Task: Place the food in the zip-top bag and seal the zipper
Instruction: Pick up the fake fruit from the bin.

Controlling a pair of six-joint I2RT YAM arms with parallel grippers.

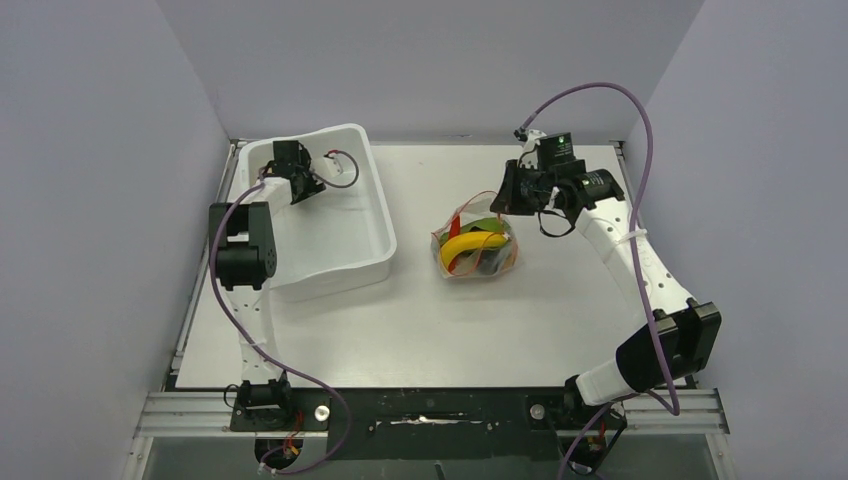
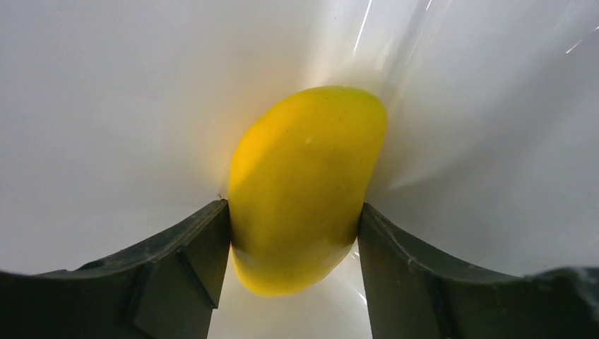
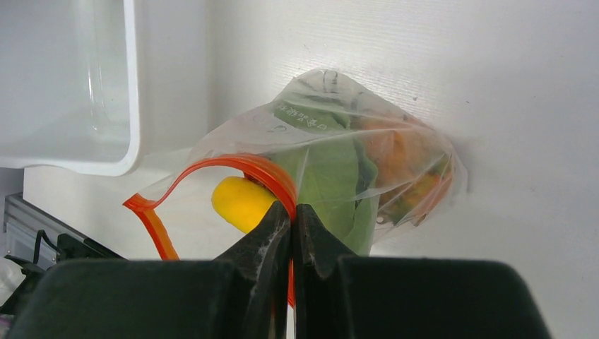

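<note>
The left gripper (image 2: 293, 209) is closed on a yellow toy fruit (image 2: 304, 183). In the left wrist view its two dark fingers (image 2: 176, 275) rise from the bottom corners of the frame, one pressed against each side of the smooth, rounded fruit. The fruit fills the centre of the frame. Behind it is the glossy inner wall of the white tub (image 1: 350, 255). In the top view the tub sits at the upper left, and this arm reaches into its far end.

The right gripper (image 3: 292, 210) is pinched shut on the zipper (image 3: 244, 164). In the right wrist view its fingertips meet at the lower centre, with the red strip caught between them. From there the strip curves up and over to the left, so the mouth of the zip-top bag (image 3: 332, 106) gapes open. Inside the clear plastic are a yellow banana (image 3: 239, 201) at the mouth, green leafy pieces (image 3: 328, 176) in the middle, and an orange piece (image 3: 402, 162) further right.

In the top view the bag lies in the middle of the frame on the pale table (image 1: 450, 330), to the right of the tub and apart from it.
</note>
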